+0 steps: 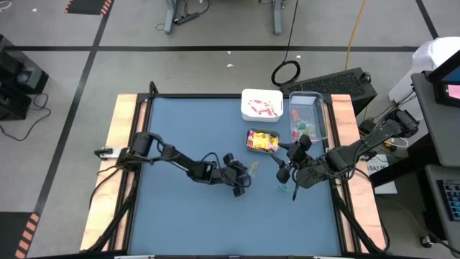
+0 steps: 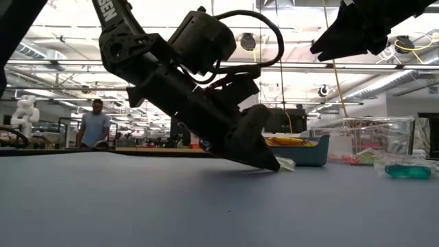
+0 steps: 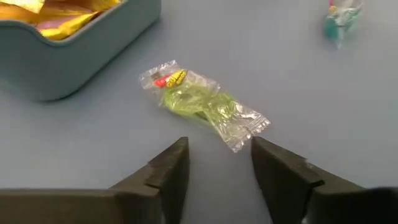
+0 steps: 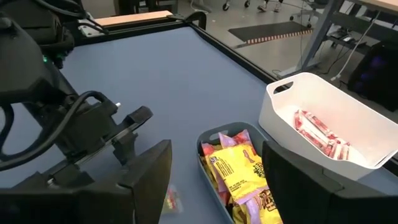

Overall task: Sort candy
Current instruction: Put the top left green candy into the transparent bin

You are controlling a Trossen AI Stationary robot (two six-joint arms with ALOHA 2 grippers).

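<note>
A green clear-wrapped candy (image 3: 199, 102) lies flat on the blue table (image 1: 187, 216), a little off the teal container (image 3: 74, 56) that holds yellow packets (image 1: 263, 141). My left gripper (image 3: 219, 155) is down at the table, open, slanting toward the candy. Its fingertips stand just short of the wrapper's near end (image 3: 241, 134) with a gap showing. In the low view its tips (image 2: 269, 163) are at the table beside the candy (image 2: 287, 163). My right gripper (image 4: 217, 180) hangs open and high over the teal container (image 4: 239, 174), holding nothing.
A white container (image 1: 261, 104) with pink-white sticks stands at the far edge, and a clear container (image 1: 307, 119) is to its right. One blue-green wrapped piece (image 1: 284, 188) lies alone under the right arm. The table's left and near parts are bare. A person (image 2: 92, 125) stands far behind the table.
</note>
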